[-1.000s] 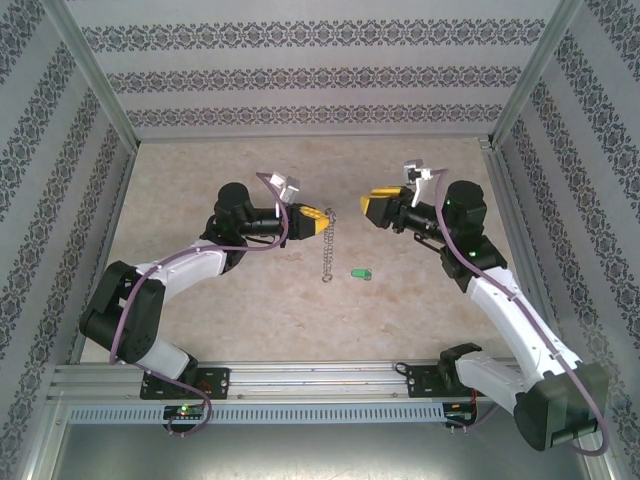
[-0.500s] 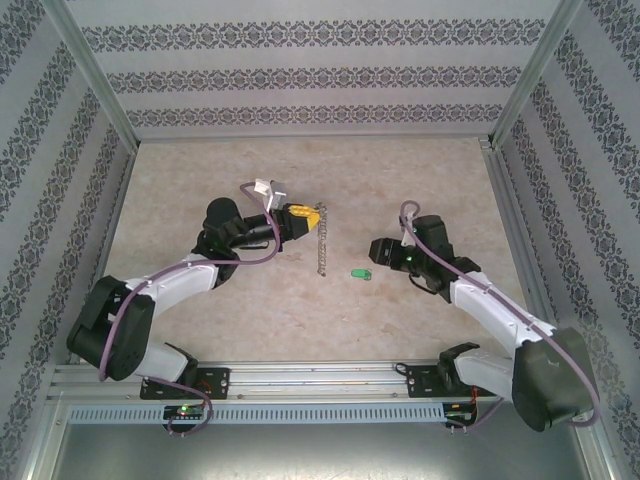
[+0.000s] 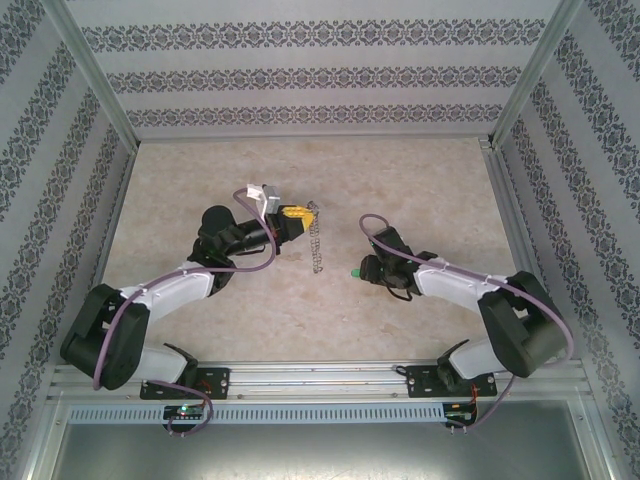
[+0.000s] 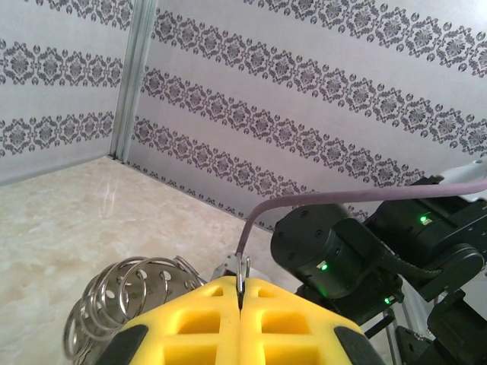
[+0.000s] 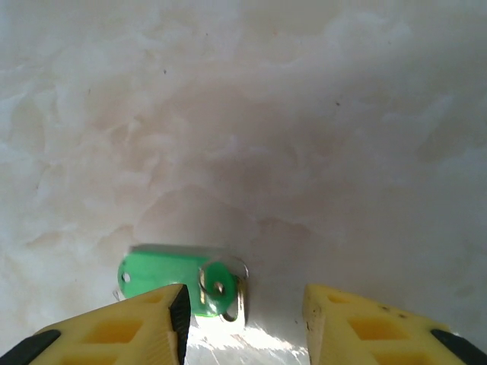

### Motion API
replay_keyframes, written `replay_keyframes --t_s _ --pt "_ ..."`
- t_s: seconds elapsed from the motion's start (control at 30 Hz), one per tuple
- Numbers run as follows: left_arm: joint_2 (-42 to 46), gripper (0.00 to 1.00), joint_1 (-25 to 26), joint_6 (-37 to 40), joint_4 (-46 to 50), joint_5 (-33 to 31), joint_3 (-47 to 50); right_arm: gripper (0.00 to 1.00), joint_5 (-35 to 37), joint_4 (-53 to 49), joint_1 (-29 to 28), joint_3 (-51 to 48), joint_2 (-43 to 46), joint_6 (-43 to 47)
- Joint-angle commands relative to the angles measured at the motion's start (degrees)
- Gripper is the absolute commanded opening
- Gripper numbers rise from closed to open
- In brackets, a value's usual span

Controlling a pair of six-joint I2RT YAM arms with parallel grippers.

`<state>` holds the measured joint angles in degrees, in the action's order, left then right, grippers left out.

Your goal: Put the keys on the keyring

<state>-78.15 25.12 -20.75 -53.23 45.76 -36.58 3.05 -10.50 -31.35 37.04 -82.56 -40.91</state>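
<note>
You've got the key [image 5: 171, 275] flat on the bench [image 5: 304, 114], green, long axis crosswise to the right fingers [image 5: 122, 331], so it runs across the gap, not into it. It sits off-centre, mostly in front of the picture-left pad, with its small ring end in the gap. The right fingers are open, low over it, gripping nothing. You'd likely need a nudge sideways before closing.

From above, the key [image 3: 356, 273] is right at the tip of the right arm [image 3: 440, 278], the nearer arm by far. The left fingers [image 3: 296, 213] are closed on the keyring [image 3: 318, 245], which dangles apart from the key. Can't tell if its lower end touches the bench. The left wrist view adds the pinched wire [image 4: 242, 275] and the bunched loops [image 4: 114, 304].
</note>
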Motion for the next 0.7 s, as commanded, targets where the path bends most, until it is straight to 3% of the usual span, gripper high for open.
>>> replay_keyframes --t_s 0.0,0.33,0.67 --pt "3.14 0.00 0.52 2.37 -4.09 -0.74 0.51 0.44 4.24 -1.02 -1.29 2.37 -1.62 -1.97" --pt "3.93 0.00 0.59 2.30 -5.29 -0.15 0.89 0.39 5.41 -2.50 -2.55 5.05 -6.42 -2.34" --pt "3.39 0.00 0.54 1.90 -6.18 -0.08 0.58 0.24 5.66 -3.16 -3.27 4.32 -5.81 -2.07"
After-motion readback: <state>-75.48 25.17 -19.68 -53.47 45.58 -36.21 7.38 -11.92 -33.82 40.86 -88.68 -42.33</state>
